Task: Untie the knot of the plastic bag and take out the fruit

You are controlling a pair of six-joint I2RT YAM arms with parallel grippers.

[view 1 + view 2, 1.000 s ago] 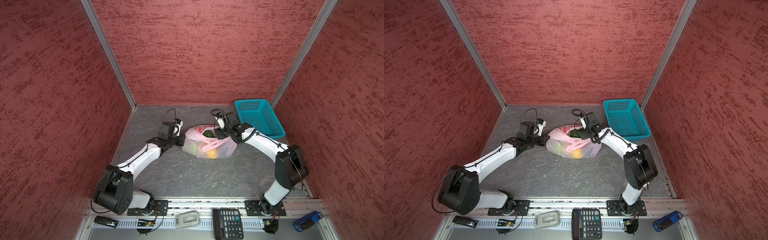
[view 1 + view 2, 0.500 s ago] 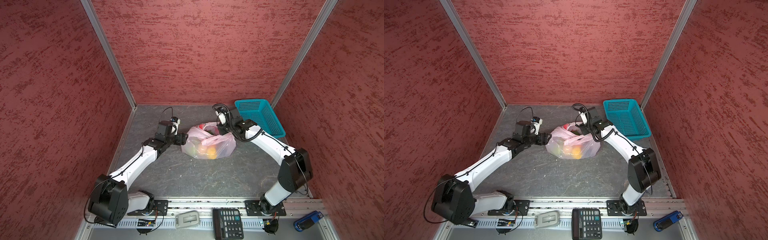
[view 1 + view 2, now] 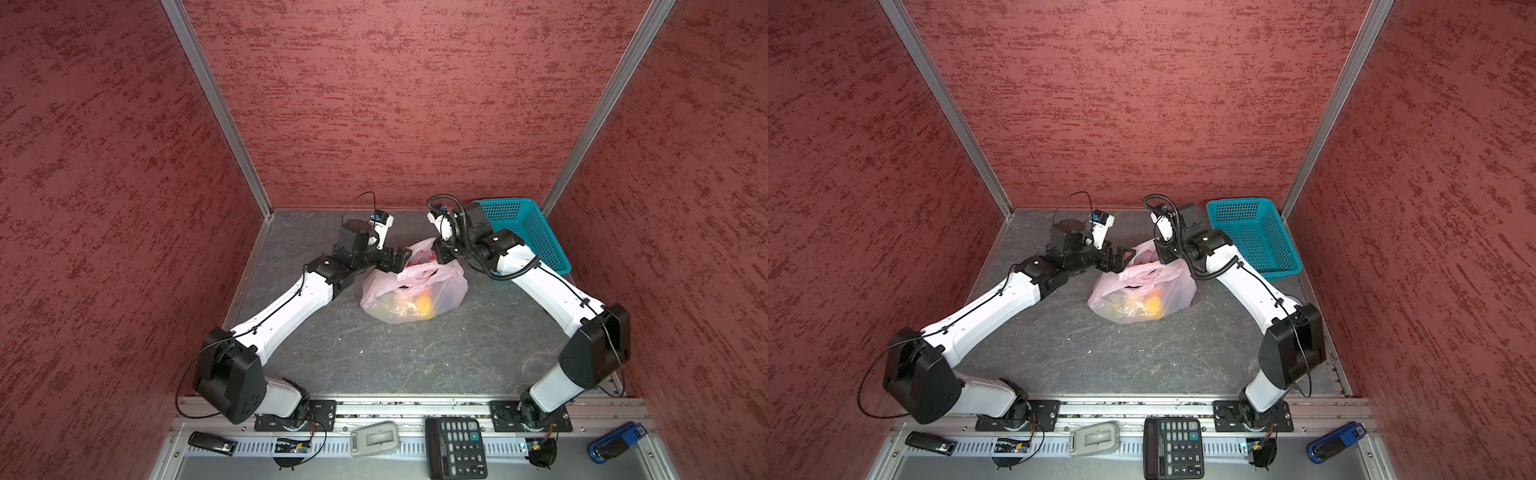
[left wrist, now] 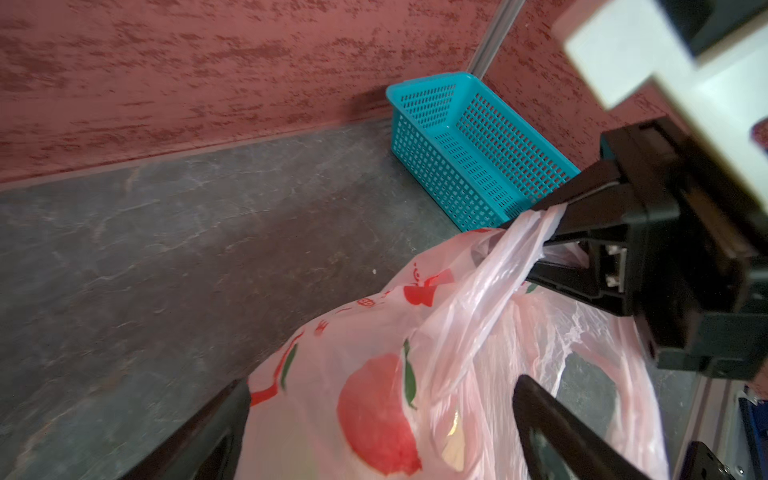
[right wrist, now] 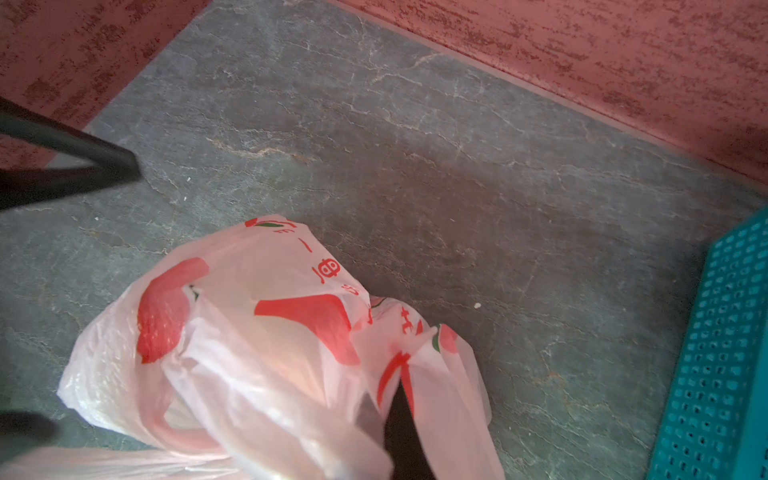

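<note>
A thin, crinkly, see-through pale-pink plastic bag [image 3: 440, 286] with red and green fruit prints sits slumped on the grey, stone-veined floor [image 3: 374, 357]. It lies at the centre of both top views, a little toward the back wall. Through its film the fruit [image 3: 422, 302] shows only as blurred yellow, orange and pale-green lumps, and single pieces cannot be told apart. The right gripper [image 4: 540, 232], black and hard-edged, is clamped on a twisted strand of the bag's upper edge, which is drawn taut. The left gripper [image 4: 380, 390] is spread wide, its fingers [image 4: 208, 440] on either side of the bag's printed flank, blurred and cut off by the frame edge. A teal plastic basket [image 3: 540, 237] with perforated grid walls stands in the back right corner of both top views, partly hidden behind the right arm.
</note>
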